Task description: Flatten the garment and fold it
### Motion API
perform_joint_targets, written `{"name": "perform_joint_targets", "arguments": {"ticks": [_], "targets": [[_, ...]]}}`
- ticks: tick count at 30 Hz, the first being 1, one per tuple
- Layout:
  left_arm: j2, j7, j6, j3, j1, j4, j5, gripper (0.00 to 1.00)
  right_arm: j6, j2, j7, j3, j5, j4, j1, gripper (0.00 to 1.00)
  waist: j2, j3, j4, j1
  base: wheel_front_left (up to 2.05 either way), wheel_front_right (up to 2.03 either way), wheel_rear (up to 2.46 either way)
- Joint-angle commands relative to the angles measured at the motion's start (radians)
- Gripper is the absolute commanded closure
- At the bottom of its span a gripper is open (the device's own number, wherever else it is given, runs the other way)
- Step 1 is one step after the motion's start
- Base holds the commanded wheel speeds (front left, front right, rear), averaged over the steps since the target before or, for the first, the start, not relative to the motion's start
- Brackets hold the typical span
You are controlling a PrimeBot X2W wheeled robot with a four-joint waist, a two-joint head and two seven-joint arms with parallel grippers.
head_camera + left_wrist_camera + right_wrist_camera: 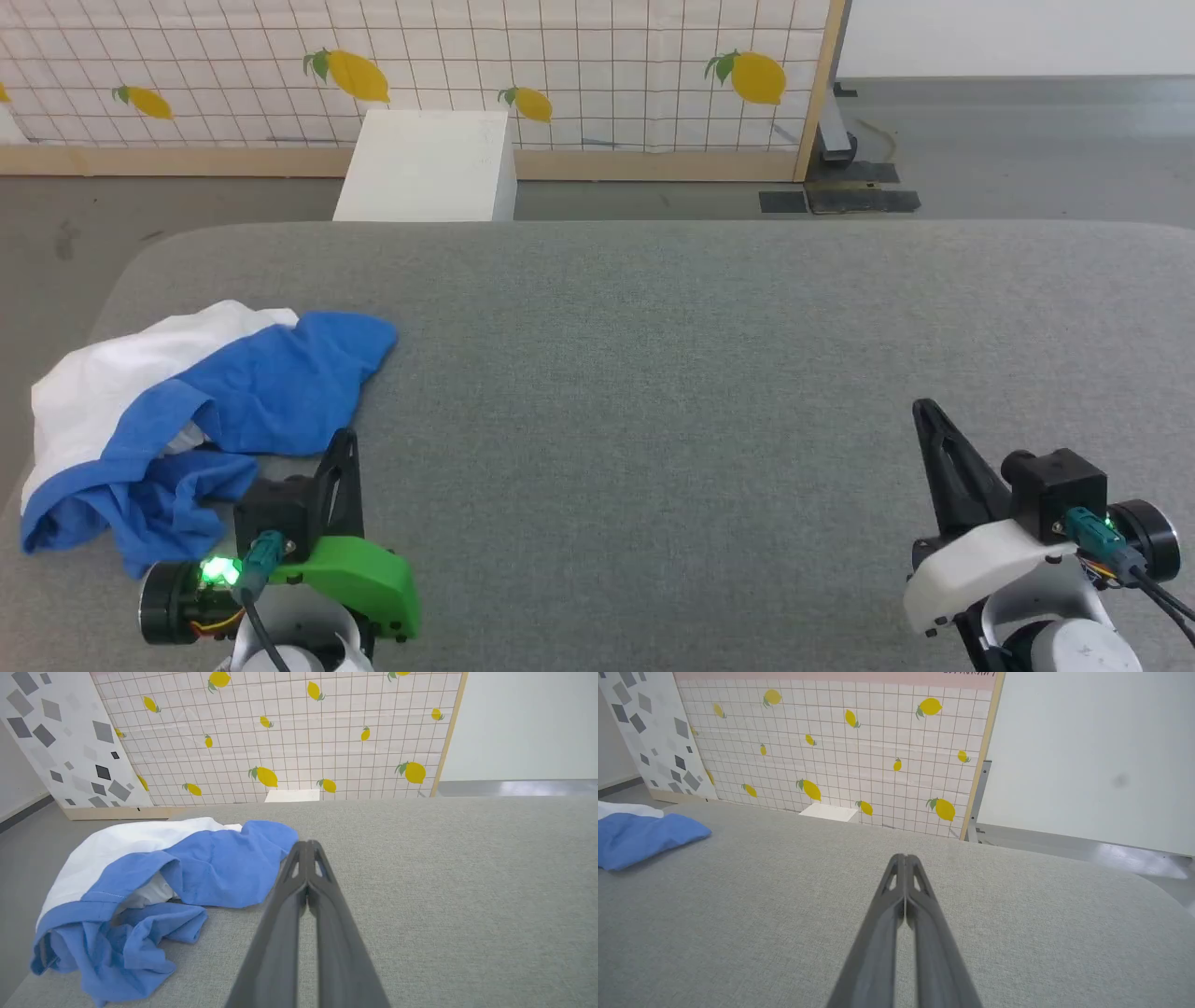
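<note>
Garment (187, 411) is bunched at the worktop's (653, 373) left edge, not flattened yet. Left gripper (346, 439) sits just beside it, probably grabbing first; right gripper (924, 408) is well apart. Both sets of fingers clenched, empty.

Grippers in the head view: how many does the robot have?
2. The left gripper is at the lower left, next to the garment. The right gripper is at the lower right, over the grey surface.

Crumpled white-and-blue garment (201, 411), bunched in a heap at the grey surface's (672, 373) near-left edge.
</note>
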Motion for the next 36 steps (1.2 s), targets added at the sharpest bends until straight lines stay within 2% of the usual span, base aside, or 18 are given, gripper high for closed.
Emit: {"name": "perform_joint_targets", "arguments": {"ticks": [1, 17, 18, 36], "targets": [[-0.003, 0.001, -0.001, 0.003, 0.002, -0.003, 0.013, 1.0, -0.002, 0.002, 0.0, 0.001, -0.006, -0.005, 0.009, 1.0, 0.0, 0.0, 0.0, 0.0, 0.0, 0.0, 0.0], [-0.003, 0.001, -0.001, 0.003, 0.002, -0.003, 0.013, 1.0, -0.002, 0.002, 0.0, 0.001, -0.006, -0.005, 0.009, 1.0, 0.0, 0.0, 0.0, 0.0, 0.0, 0.0, 0.0], [0.0, 0.0, 0.0, 0.0, 0.0, 0.0, 0.0, 0.0, 0.0, 0.0, 0.0, 0.0, 0.0, 0.0, 0.0, 0.0, 0.0, 0.0, 0.0, 0.0001, 0.0, 0.0, 0.0], [0.0, -0.033, 0.013, -0.027, -0.001, 0.026, -0.029, 0.0, 0.0, 0.0, -0.033, -0.014, 0.037, 0.022, 0.014, 0.0, 0.0, 0.0, 0.001, 0.0, 0.0, 0.0, 0.0]]}}
